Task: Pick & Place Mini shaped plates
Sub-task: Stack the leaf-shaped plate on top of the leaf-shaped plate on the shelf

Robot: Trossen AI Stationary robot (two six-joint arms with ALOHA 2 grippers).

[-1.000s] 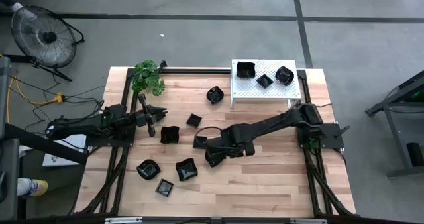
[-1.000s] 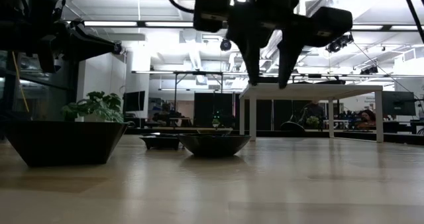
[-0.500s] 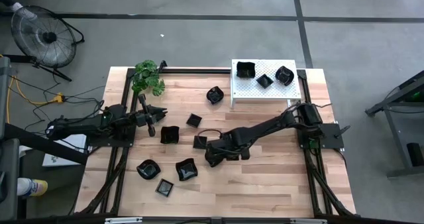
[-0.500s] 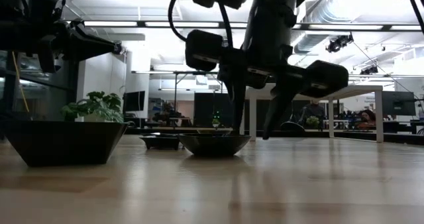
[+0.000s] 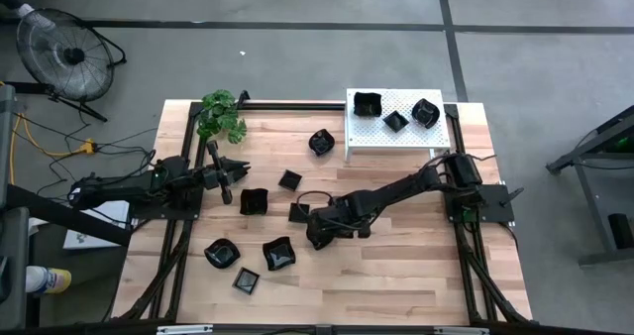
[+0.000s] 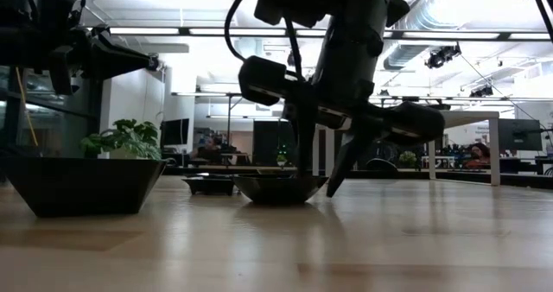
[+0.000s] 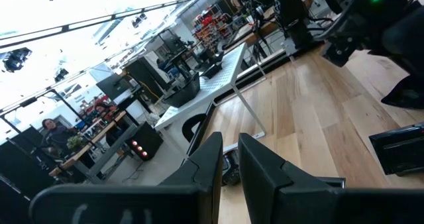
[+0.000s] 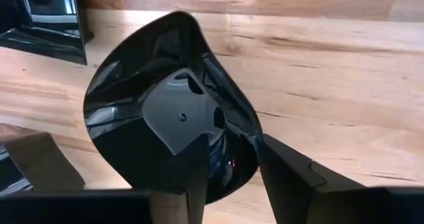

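- Straddling a plate's (image 8: 165, 111) rim, the right claw (image 8: 228, 174) is spread, one finger inside the dish, the other just outside its edge, not visibly pinching.
- Plate lies on the counter (image 5: 396, 266) directly under this claw.
- Left claw (image 7: 228, 161), fingers nearly pressed together and empty, hangs well apart.

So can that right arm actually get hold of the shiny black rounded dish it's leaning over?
Probably yes. The right claw is down at the shiny black rounded dish, one finger inside its rim, the other outside, with bare wooden table around it and nothing in between. Its grip isn't clearly shut.
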